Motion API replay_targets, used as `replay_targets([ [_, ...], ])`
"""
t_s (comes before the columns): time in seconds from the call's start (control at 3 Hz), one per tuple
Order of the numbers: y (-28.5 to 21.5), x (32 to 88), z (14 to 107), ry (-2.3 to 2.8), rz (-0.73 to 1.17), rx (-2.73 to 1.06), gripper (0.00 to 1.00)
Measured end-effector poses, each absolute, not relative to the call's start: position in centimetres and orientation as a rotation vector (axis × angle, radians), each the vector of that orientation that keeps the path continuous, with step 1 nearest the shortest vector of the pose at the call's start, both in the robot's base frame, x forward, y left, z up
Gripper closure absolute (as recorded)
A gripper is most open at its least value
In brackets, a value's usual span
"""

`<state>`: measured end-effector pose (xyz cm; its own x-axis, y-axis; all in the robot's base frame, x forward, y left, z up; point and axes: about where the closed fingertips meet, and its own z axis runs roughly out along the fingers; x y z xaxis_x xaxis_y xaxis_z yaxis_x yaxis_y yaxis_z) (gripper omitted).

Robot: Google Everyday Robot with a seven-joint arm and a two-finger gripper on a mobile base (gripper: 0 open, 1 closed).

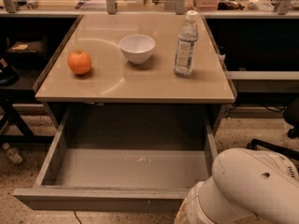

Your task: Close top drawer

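Here one top drawer (131, 169) open (one orange (80, 62), bowl (137, 48), bottle (186, 43)); gripper out of view

The top drawer (126, 169) fills the lower centre of the frame, standing wide open and drawn well out from under the tan table top (135, 80). It is a wide, deep grey metal tray, level, with a few small pale flecks on its floor. Its flat front runs along the bottom edge, and its right end is hidden behind the white arm (247, 190). The gripper is out of view beyond the lower right.
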<state>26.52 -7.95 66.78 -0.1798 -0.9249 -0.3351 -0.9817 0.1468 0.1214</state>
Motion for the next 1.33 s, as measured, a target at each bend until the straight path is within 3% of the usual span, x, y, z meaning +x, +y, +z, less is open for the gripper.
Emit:
replay_targets([
  [0.33, -7.67, 26.73, 66.5, 2.227, 0.46, -1.889, 0.93],
  [1.33, -7.66, 26.73, 66.5, 2.227, 0.46, -1.89, 0.23],
])
